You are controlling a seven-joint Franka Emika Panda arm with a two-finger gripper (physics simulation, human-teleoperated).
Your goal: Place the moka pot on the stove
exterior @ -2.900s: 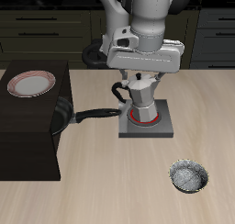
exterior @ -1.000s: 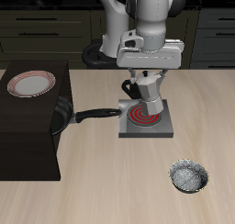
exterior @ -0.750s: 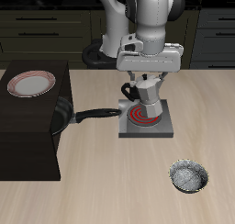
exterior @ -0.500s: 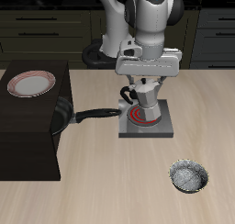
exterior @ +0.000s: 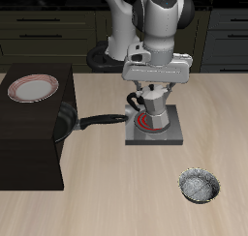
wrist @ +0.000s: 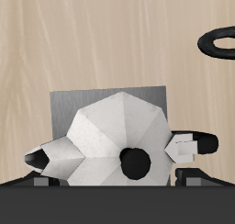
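Wrist view best shows moka pot (wrist: pixel 115 140) lid.

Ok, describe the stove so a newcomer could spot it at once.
On the wooden table, look beneath the robot's arm, beside the black frying pan's handle. The stove is the flat square grey plate with a red spiral coil; the moka pot is over it.
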